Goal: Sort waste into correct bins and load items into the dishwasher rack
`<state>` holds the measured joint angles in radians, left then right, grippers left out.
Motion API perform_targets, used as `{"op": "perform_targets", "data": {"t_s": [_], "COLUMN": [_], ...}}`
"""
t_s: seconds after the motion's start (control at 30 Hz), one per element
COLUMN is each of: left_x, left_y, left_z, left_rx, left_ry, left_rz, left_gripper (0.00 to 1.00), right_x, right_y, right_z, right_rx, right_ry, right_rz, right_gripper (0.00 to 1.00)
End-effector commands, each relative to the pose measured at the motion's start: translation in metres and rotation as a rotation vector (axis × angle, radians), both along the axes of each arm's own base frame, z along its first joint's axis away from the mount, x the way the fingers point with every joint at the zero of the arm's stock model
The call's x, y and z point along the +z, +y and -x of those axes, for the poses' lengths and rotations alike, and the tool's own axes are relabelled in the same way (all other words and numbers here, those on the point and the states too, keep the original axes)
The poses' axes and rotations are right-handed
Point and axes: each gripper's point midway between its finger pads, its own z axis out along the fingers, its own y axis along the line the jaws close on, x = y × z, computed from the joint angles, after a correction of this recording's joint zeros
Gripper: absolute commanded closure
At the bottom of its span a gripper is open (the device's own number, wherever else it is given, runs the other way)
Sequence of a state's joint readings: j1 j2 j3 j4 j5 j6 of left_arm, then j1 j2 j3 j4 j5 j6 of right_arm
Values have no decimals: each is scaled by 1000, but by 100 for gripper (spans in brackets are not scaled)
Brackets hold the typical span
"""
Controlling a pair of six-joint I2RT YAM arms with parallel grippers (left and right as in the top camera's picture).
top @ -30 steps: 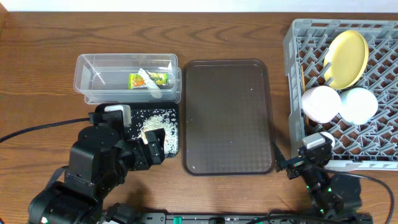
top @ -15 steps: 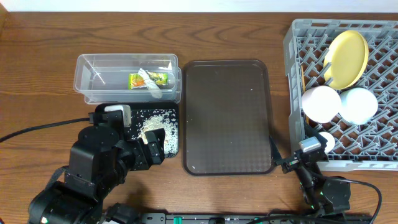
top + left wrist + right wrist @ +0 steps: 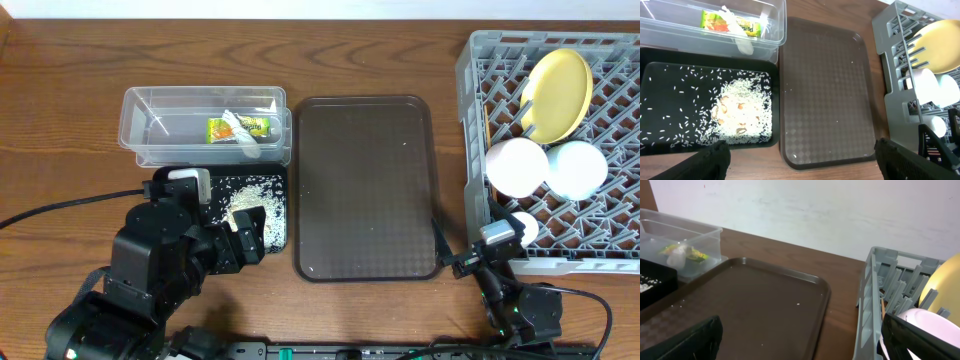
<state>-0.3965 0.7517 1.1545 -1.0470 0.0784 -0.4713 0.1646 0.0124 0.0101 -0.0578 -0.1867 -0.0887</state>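
The grey dishwasher rack (image 3: 470, 150) at the right holds the yellow plate (image 3: 557, 93), the white bowl (image 3: 517, 166), the light blue bowl (image 3: 578, 168), the small white cup (image 3: 524, 228) and the chopsticks (image 3: 487, 125). The clear tub (image 3: 150, 125) holds the green-and-orange wrapper (image 3: 250, 127) and the white scrap (image 3: 245, 146). The black tray (image 3: 280, 215) holds the rice scraps (image 3: 245, 205). My left gripper (image 3: 222, 215) is open and empty above the black tray; its fingers (image 3: 715, 160) frame the wrist view. My right gripper (image 3: 470, 250) is open and empty by the rack's front left corner.
The brown serving tray (image 3: 367, 187) lies between the bins and the rack, with a few specks on it. The rack's wall (image 3: 865, 315) rises close on the right of the right gripper. Cables run along the table's front edge.
My right arm has turned a little, still by the rack's front corner. The small white cup now shows in the rack. The left arm has not moved.
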Motion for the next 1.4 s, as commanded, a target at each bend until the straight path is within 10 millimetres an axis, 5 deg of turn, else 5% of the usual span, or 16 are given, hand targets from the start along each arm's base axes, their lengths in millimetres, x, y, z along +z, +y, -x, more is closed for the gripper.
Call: {"op": "perform_targets", "data": {"t_s": [0.0,0.37,0.47,0.67,0.83,1.37], "left_x": [3,2,4,25,40,-8], "left_y": [0,2,18,44,48,67], "left_z": [0,2,-1,-32,-39,-29], "left_rx": [-2,-2,55,155,129,183], "left_ry": [-12,-6,-43,-315,-581,-813], "left_rz": [-6,-10,-53,-70,-108,-171], "left_gripper": [6,6,6,6,6,6], "right_x": [-1,0,0,0,-1,0], "right_y": [-3,-3,-3,-3,-3,-3], "right_z": [-1,-1,-1,-1,-1,-1], "right_rx": [-12,-12,-12,-12,-12,-12], "right_ry": [-7,-7,-7,-7,-7,-7], "right_rz": [9,9,9,9,9,9], "right_gripper": [1,1,1,1,1,1]}}
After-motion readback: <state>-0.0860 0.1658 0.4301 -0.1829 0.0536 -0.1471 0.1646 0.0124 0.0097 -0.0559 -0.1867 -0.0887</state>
